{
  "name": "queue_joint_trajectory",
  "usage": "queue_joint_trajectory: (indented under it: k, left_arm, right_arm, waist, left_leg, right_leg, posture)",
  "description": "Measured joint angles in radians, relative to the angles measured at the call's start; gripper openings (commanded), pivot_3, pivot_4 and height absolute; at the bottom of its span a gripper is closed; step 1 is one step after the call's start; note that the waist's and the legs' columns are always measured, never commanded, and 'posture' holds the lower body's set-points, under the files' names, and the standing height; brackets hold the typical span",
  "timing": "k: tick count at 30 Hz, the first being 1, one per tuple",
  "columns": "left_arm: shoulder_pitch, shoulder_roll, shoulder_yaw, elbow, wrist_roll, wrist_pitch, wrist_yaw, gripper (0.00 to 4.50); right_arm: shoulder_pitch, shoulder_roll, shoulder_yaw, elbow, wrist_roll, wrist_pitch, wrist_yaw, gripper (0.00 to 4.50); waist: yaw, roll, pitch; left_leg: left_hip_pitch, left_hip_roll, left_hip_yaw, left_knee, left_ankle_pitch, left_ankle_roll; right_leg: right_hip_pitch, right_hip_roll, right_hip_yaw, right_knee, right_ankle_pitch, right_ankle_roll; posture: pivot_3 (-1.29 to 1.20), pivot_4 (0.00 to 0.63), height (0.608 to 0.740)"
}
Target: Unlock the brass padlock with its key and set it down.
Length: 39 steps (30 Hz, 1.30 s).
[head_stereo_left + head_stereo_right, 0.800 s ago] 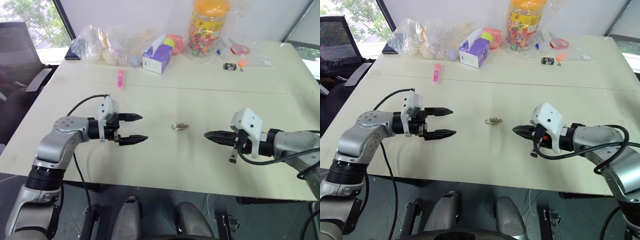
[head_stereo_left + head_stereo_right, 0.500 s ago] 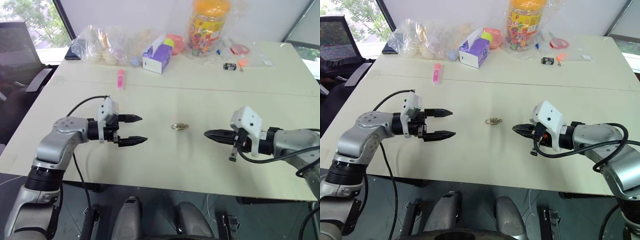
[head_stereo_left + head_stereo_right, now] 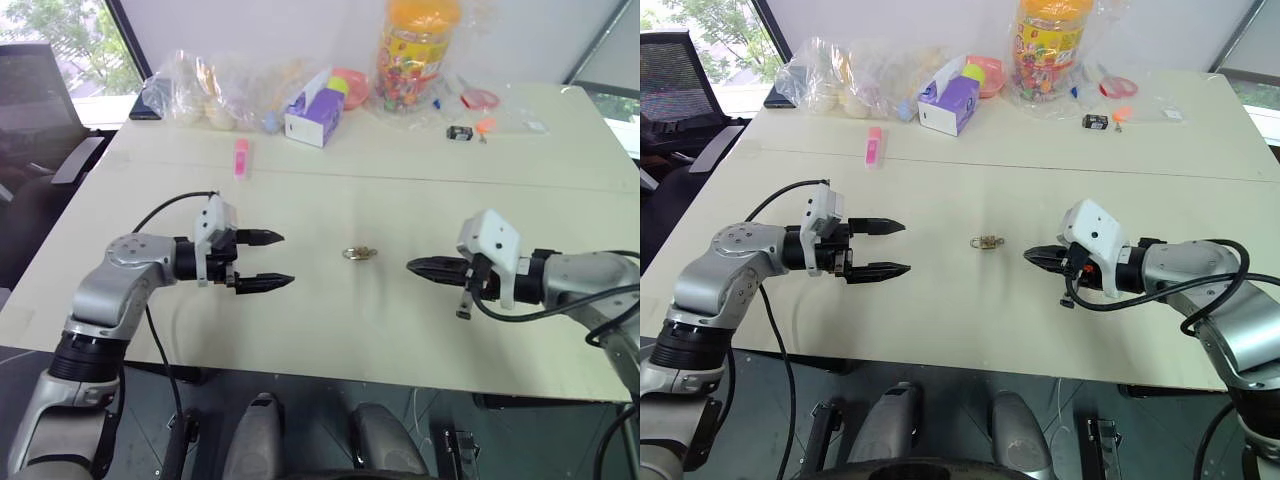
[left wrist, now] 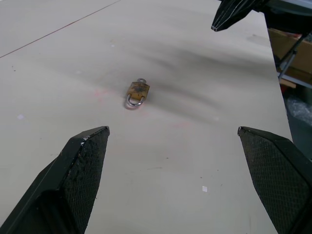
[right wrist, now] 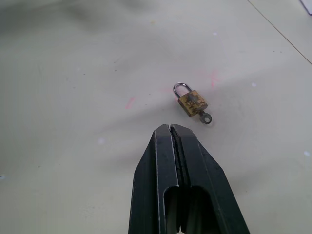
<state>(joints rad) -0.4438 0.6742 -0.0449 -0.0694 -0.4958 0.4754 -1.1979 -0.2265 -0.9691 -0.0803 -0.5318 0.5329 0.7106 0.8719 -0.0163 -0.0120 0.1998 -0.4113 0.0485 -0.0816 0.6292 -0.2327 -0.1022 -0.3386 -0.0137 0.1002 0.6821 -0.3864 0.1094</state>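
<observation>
The brass padlock (image 3: 357,254) lies flat on the cream table (image 3: 400,200), midway between my two grippers, with its silvery shackle closed into the body. The key (image 5: 206,117) sticks out of the padlock's (image 5: 192,102) bottom end, only its ring head showing. My left gripper (image 3: 276,260) hovers to the padlock's left, open, its two black fingers (image 4: 83,165) spread wide with nothing between them. My right gripper (image 3: 414,267) hovers to the right, shut and empty, its tip pointing at the padlock (image 4: 138,91) a short way off.
Along the table's far edge stand a candy jar (image 3: 416,52), a purple and white box (image 3: 315,108), clear bags (image 3: 205,90) and a small black-and-silver gadget (image 3: 459,132). A pink marker (image 3: 240,157) lies at mid left. An office chair (image 3: 40,110) stands beyond the left edge.
</observation>
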Motion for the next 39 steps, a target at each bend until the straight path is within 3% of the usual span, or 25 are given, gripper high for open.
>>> queue_joint_trajectory:
  k: [11,18,25,30,35,39]
  left_arm:
    - [0.008,-0.002,0.000,0.000,0.005,-0.006,0.005,4.43]
    - [-0.026,-0.057,-0.037,0.053,0.081,-0.088,0.042,4.43]
    - [-0.162,-0.180,-0.135,0.223,0.163,-0.170,0.034,4.43]
    - [-0.301,-0.258,-0.138,0.399,0.175,-0.192,0.013,4.43]
    - [-0.467,-0.319,-0.151,0.641,0.217,-0.230,-0.059,4.43]
    - [-0.506,-0.371,-0.206,0.737,0.273,-0.302,-0.127,4.43]
  right_arm:
    - [-0.044,0.000,0.034,0.044,-0.034,-0.023,0.035,0.00]
    - [-0.071,0.016,0.051,0.056,-0.051,-0.027,0.025,0.00]
    - [-0.065,0.028,0.048,0.051,-0.052,-0.020,-0.003,0.00]
    - [-0.036,0.029,0.021,0.015,-0.050,-0.008,-0.035,0.00]
    - [0.015,0.031,-0.013,-0.033,-0.046,0.017,-0.069,0.00]
    - [0.036,0.039,-0.027,-0.066,-0.038,0.034,-0.093,0.00]
  waist:
    - [0.000,0.000,0.000]
    - [0.003,0.000,0.000]
    - [0.003,0.000,0.000]
    - [0.002,0.000,0.000]
    - [0.002,0.000,0.000]
    - [0.002,0.000,0.000]
  left_leg:
    - [0.000,0.000,0.000,0.000,0.000,0.000]
    - [0.000,0.000,0.000,0.000,0.000,0.000]
    - [0.000,0.000,0.000,0.001,0.000,0.000]
    - [-0.001,0.000,0.000,0.001,0.000,0.000]
    - [-0.001,-0.001,0.000,0.001,0.000,0.000]
    - [-0.001,-0.001,0.000,0.001,0.000,0.000]
  right_leg:
    - [0.000,0.000,0.000,0.000,0.000,0.000]
    - [0.000,0.000,0.000,0.000,0.000,0.000]
    - [0.000,0.000,0.000,0.000,0.000,0.000]
    - [0.000,0.000,0.000,0.000,0.000,0.000]
    - [-0.001,0.000,0.000,0.000,0.000,0.000]
    - [-0.001,0.000,0.000,0.000,0.000,0.000]
  posture:
    - [0.00,0.150,0.740]
    - [0.00,0.150,0.740]
    - [0.00,0.150,0.740]
    - [0.00,0.150,0.740]
    - [0.00,0.150,0.740]
    - [0.00,0.150,0.740]
